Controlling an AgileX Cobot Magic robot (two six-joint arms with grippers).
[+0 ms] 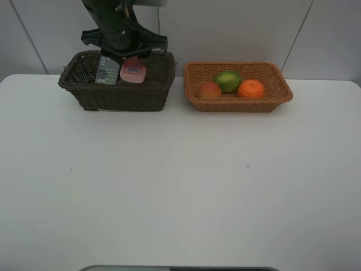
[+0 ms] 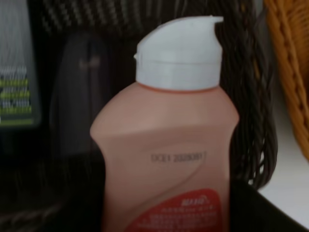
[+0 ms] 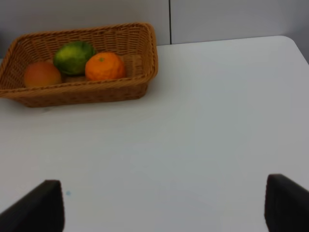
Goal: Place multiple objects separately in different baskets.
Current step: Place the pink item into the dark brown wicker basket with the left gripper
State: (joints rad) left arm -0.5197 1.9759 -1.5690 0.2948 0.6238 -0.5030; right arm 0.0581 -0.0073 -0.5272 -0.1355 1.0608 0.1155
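My left gripper reaches into the dark brown basket and is shut on the small pink white-capped bottle, which fills the left wrist view. The dark green pump bottle stands in the same basket beside it. A dim purplish tumbler shows behind the pink bottle. The light orange-tan basket holds the peach-like fruit, the green lime-like fruit and the orange. My right gripper is open and empty over the bare table, well short of that basket.
The two baskets stand side by side at the back of the white table, close to the wall. The table's right edge shows in the right wrist view.
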